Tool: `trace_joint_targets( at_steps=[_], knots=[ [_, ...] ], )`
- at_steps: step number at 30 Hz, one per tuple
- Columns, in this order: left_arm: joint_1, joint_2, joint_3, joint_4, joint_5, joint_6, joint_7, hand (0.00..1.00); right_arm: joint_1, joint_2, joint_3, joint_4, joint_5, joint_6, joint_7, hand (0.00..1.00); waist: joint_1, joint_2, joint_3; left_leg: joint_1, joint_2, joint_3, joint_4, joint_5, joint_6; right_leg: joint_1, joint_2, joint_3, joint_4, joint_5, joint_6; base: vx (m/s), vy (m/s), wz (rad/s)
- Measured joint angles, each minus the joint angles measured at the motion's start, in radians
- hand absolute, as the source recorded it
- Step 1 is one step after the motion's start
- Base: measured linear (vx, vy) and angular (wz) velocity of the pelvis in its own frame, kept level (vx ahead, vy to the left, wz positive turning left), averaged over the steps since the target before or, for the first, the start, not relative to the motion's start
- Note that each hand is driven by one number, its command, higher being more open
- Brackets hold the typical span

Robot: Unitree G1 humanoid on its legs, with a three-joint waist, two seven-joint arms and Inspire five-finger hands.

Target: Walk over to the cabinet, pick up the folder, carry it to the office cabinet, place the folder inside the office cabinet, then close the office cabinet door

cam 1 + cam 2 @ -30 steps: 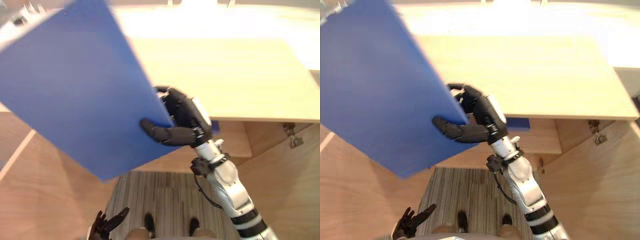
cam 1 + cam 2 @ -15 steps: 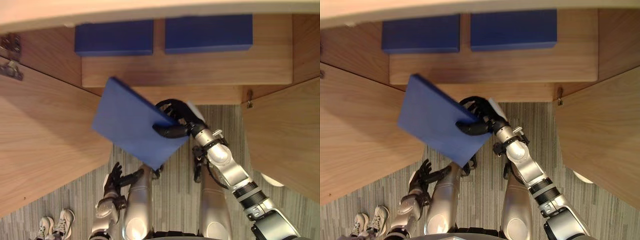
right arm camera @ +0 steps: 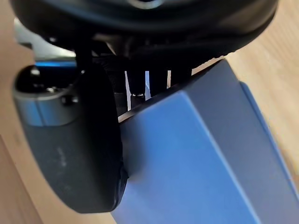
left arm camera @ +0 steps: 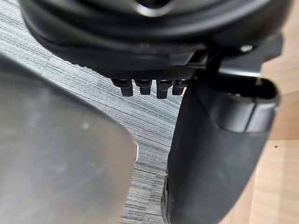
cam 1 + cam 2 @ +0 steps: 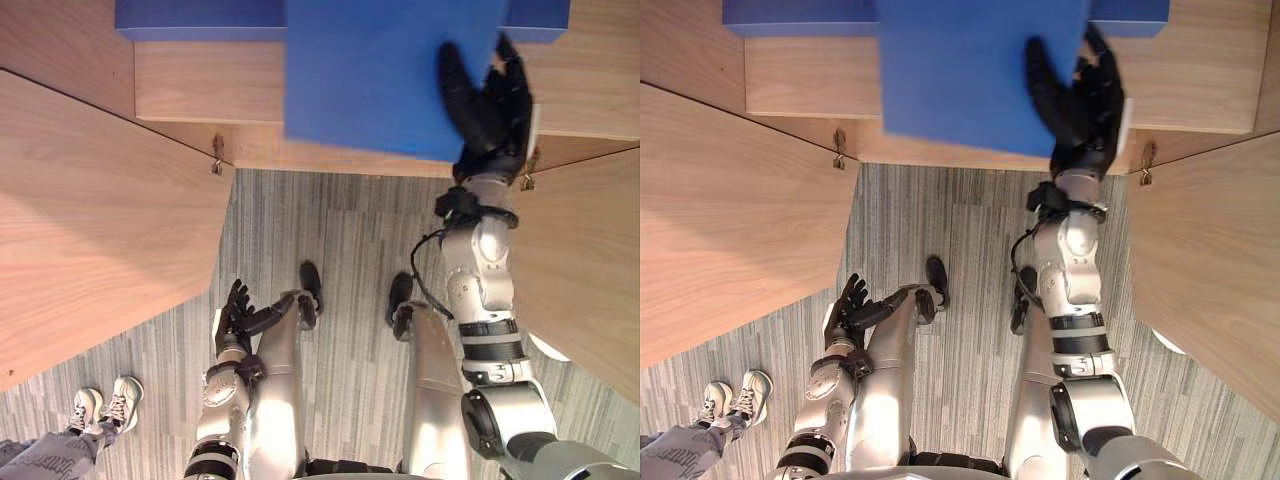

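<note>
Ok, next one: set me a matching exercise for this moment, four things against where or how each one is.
Things:
1. folder
2. left hand
3. person's shoes
4. cabinet doors

Places or states:
a. swung open on either side
b. on the floor, off to the robot's left
c. pinched in the right hand, up in front of the shelf
d. open, hanging low, holding nothing

Pairs: 1-c, 2-d, 3-b, 4-a
</note>
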Motion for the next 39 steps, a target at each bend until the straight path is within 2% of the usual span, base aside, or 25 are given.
trace_joint_targets(
  at_steps=[6, 7, 13, 21, 24, 30, 39],
  knots=[
    [-0.001, -0.036, -0.005, -0.053, -0.001, 0.0, 0.022, 1.0, -0.146, 0.052, -0.093, 0.112, 0.07, -0.018, -0.132, 0.0, 0.0, 0.0, 0.0, -0.003, 0.008, 0.001, -0.001, 0.0, -0.001, -0.004, 0.008, -0.001, -0.004, 0.0, 0.0, 0.01, -0.025, -0.03],
    [-0.001, -0.038, -0.008, -0.056, -0.007, 0.001, 0.034, 1.0, -0.171, 0.064, -0.111, 0.122, 0.092, -0.018, -0.159, 1.0, 0.001, 0.0, 0.0, -0.003, 0.009, 0.0, -0.003, 0.0, -0.001, -0.004, 0.009, -0.003, -0.005, 0.0, 0.0, 0.02, -0.038, -0.02],
    [-0.001, -0.043, -0.03, -0.068, -0.022, 0.0, 0.075, 1.0, -0.225, 0.092, -0.159, 0.141, 0.102, -0.019, -0.246, 1.0, 0.004, 0.0, 0.0, -0.003, 0.011, -0.002, -0.009, 0.001, -0.002, -0.002, 0.009, -0.011, -0.012, 0.001, -0.001, 0.01, -0.038, 0.0],
    [-0.002, -0.047, -0.033, -0.059, -0.039, 0.0, 0.087, 1.0, -0.244, 0.136, -0.135, 0.153, 0.102, -0.018, -0.259, 1.0, -0.004, -0.001, -0.001, 0.005, 0.01, -0.01, -0.03, 0.015, -0.01, 0.01, 0.009, -0.025, -0.028, 0.007, -0.01, -0.01, -0.041, 0.03],
    [-0.021, -0.043, -0.033, -0.006, -0.042, 0.001, 0.098, 1.0, -0.236, 0.171, -0.094, 0.153, 0.1, -0.011, -0.259, 1.0, -0.012, -0.002, -0.002, 0.054, 0.006, -0.001, -0.079, 0.032, -0.009, 0.056, 0.009, -0.027, -0.075, 0.027, -0.011, 0.0, -0.022, 0.0],
    [-0.029, -0.038, -0.033, 0.024, -0.059, 0.006, 0.103, 1.0, -0.183, 0.207, 0.024, 0.099, 0.069, 0.009, -0.235, 1.0, -0.01, -0.017, -0.013, 0.092, 0.005, 0.005, -0.124, 0.044, -0.01, 0.099, 0.015, -0.033, -0.133, 0.048, -0.01, 0.01, -0.009, -0.01],
    [-0.051, -0.025, -0.023, 0.09, -0.058, 0.018, 0.106, 1.0, -0.01, 0.214, 0.176, 0.077, 0.007, 0.061, -0.131, 1.0, -0.015, -0.038, -0.024, 0.163, 0.005, 0.014, -0.158, 0.042, -0.011, 0.172, 0.019, -0.034, -0.174, 0.051, -0.008, 0.02, -0.007, 0.0]
  ],
)
